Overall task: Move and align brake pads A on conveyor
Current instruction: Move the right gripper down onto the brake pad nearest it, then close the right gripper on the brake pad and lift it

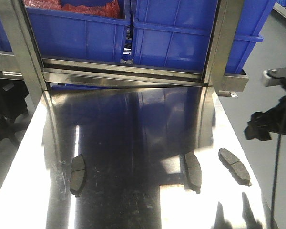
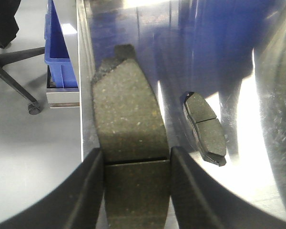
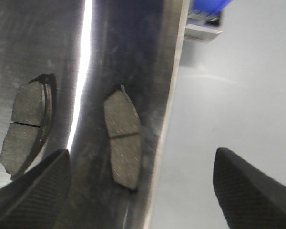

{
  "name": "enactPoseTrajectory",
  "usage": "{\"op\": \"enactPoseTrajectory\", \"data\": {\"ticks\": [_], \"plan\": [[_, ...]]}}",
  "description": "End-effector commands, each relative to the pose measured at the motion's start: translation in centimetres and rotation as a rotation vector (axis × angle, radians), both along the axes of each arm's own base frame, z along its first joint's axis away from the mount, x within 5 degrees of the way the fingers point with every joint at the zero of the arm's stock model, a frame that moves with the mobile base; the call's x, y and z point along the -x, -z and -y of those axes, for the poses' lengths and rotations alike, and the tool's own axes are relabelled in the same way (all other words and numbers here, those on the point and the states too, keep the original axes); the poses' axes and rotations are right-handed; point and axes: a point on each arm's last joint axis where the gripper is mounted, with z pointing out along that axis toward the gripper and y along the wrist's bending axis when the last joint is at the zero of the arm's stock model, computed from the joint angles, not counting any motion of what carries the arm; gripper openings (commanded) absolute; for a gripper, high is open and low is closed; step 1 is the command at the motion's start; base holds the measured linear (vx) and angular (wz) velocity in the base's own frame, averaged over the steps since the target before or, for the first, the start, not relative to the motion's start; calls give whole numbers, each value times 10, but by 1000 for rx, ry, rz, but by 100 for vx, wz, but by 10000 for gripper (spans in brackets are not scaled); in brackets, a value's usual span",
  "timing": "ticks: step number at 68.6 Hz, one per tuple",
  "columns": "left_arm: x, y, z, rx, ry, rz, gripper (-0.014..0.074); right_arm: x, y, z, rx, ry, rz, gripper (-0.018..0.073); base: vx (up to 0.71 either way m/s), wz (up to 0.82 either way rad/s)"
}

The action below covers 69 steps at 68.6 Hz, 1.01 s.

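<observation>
Grip first: your left claw [image 2: 137,155] pinched a flat, dark-grey, slightly curved brake pad [image 2: 128,119] across its thin middle groove. Its black fingers [image 2: 90,191] pressed on the two long edges, and the pad's long axis pointed straight out from the wrist, over the left margin of the shiny, mirror-like steel conveyor [image 2: 257,157]. That pad was lifted, not resting. A second grey pad [image 2: 205,129] lay on the steel below and to the side of it. Your right claw [image 3: 140,157] stood spread wide and empty at the conveyor's right edge. Well below its textured fingers [image 3: 33,191] lay the outermost grey pad [image 3: 123,143], flat on the steel. Its long axis ran away from the wrist and so crosswise to the closing line, though it sat nearer one finger than the other. A middle grey pad [image 3: 26,126] lay further in, and blue plastic crates [image 1: 181,33] stood beyond the conveyor. The shiny surface was the conveyor, so aligning the pads on it probably remained. The right arm was the nearer one to the outermost pad.
</observation>
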Motion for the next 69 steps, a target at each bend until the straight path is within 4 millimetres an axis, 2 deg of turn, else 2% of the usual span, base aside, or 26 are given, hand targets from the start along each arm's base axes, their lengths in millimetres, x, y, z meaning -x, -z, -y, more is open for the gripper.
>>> {"op": "enactPoseTrajectory", "data": {"ticks": [1, 13, 22, 32, 45, 69], "plan": [[-4, -16, 1, 17, -2, 106, 59, -16, -3, -1, -21, -34, 16, 573, 0, 0], [-4, -16, 1, 17, -2, 106, 59, -29, 24, -15, -4, -96, -57, 573, 0, 0], [-4, -16, 1, 17, -2, 106, 59, -37, 38, -29, 48, -126, -72, 573, 0, 0], [-4, -16, 1, 17, -2, 106, 59, -41, 53, -35, 105, -134, -103, 573, 0, 0], [-4, -16, 1, 17, -2, 106, 59, -46, 70, -35, 104, -125, -151, 566, 0, 0], [-4, -16, 1, 17, -2, 106, 59, -49, 82, -36, 99, -122, -178, 512, 0, 0]]}}
